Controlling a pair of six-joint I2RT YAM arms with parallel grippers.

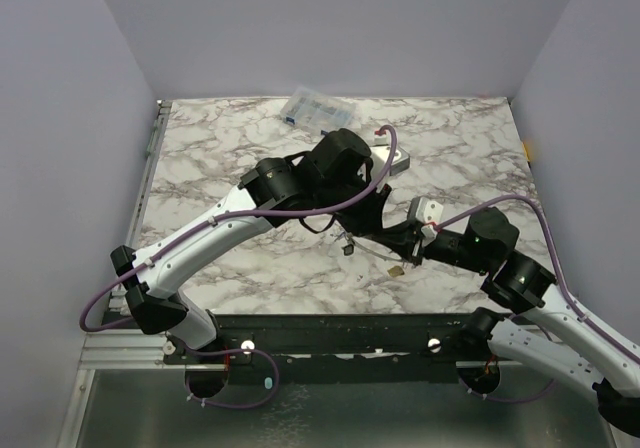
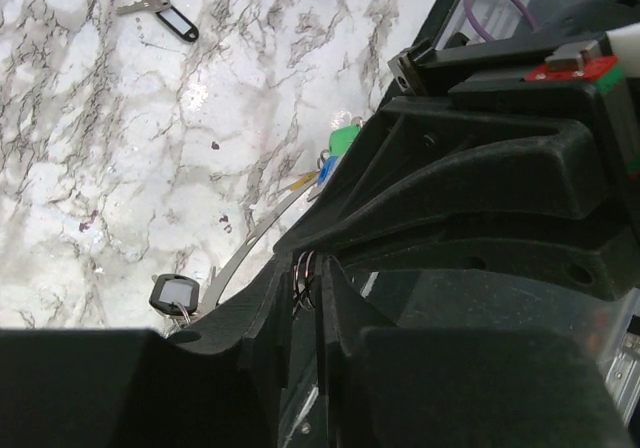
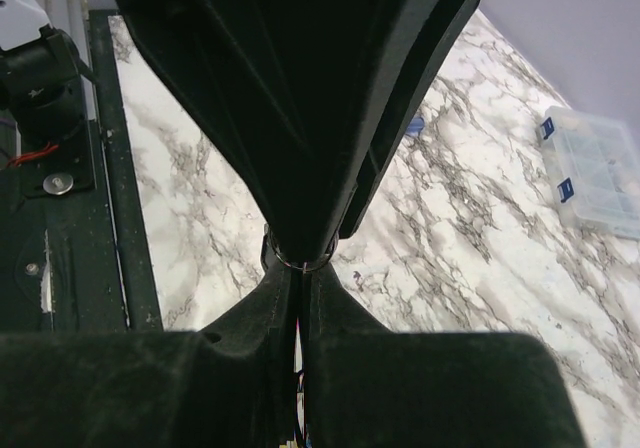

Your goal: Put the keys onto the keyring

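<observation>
One black-tagged key (image 2: 160, 16) is noted on the table (image 2: 120, 158), well left of the keyring (image 2: 250, 240). The left pincer (image 2: 307, 283) is set narrow at the keyring, grip not determinable. The keyring is clamped in the right pincer (image 3: 298, 288).

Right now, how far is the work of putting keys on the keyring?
Partly done, it seems: green, blue and yellow tagged keys bunch at the keyring. In hand: the right hand is shut on a wire ring, facing the left hand. Still to do: one black-tagged key lies loose on the table.
</observation>
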